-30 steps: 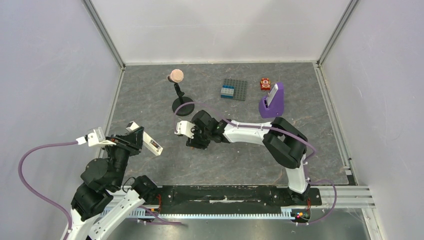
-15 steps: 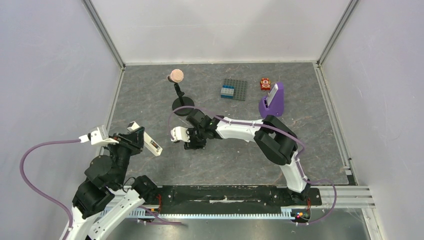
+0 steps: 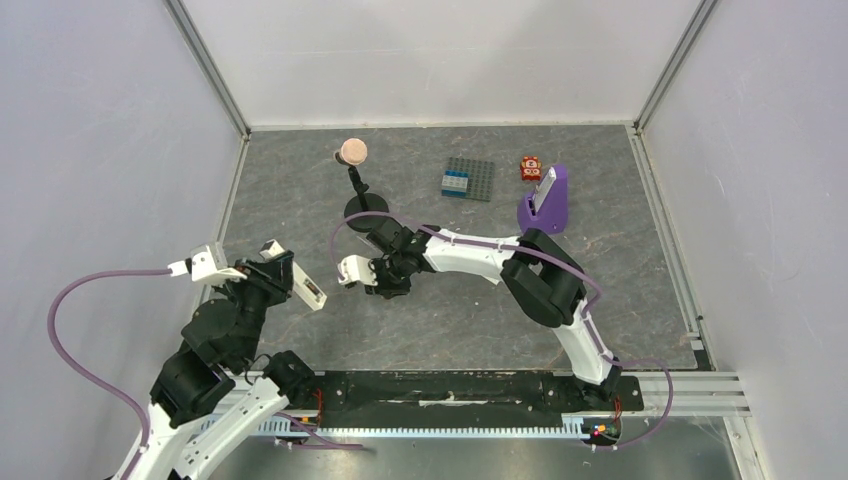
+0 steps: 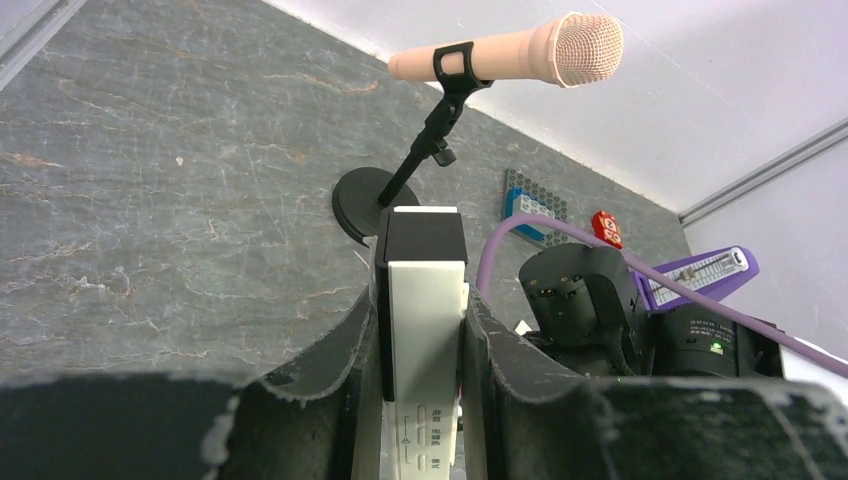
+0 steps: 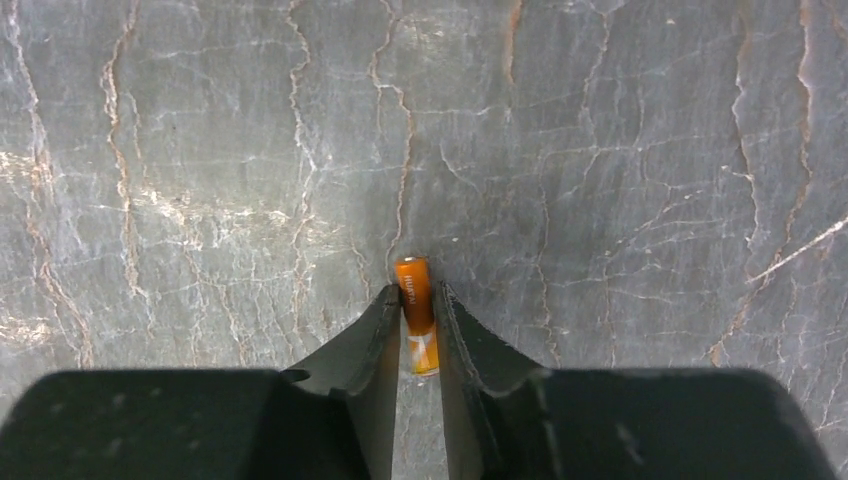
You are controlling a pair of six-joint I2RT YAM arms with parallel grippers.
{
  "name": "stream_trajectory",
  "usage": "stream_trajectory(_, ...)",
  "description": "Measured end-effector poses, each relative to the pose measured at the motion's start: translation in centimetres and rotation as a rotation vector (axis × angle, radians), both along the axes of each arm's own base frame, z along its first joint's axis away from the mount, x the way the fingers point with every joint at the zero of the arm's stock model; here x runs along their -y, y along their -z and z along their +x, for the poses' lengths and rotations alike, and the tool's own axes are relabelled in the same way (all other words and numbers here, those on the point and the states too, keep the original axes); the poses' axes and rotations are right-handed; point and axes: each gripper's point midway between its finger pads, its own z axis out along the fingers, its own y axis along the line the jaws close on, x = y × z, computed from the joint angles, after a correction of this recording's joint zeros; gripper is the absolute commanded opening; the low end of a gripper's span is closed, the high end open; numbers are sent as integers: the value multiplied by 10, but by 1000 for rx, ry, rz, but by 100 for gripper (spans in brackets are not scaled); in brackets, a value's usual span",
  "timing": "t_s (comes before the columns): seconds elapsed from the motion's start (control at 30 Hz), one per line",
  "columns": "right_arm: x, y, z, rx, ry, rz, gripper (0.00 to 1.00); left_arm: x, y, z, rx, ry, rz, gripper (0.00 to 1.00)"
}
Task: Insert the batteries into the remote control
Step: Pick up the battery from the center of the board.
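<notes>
Marble table (image 5: 600,150): right gripper (image 5: 416,293) narrowly pinches orange battery (image 5: 412,280) for pickup; left gripper (image 4: 420,300), 9 o'clock, clamps remote control (image 4: 425,380) for loading.

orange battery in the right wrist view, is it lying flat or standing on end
Lying flat: the orange battery rests lengthwise on the table, with the right gripper closed against both its long sides.

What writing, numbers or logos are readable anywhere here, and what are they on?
Nothing reads clearly.
Orange cylindrical battery: pale lettering along its side, too small to read.
Slim white plastic remote: tiny grey marks near its lower end, blurred.
Small red block: white marks, unreadable.
Pale slab on the purple wedge stand: tick marks only, no legible numbers.
</notes>
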Motion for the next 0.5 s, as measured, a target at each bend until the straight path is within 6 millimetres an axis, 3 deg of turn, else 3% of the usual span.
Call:
stream_trajectory(0.13, 1, 0, -2, 2, 2, -13, 6, -1, -1, -1, -1, -1, 2, 2)
stream_trajectory(0.4, 6, -3, -2, -42, 104, 23, 5, -1, -1, -1, -4, 1, 2, 2)
stream_trajectory(0.5, 18, -6, -3, -108, 190, 35, 5, 0, -1, -2, -3, 6, 0, 2)
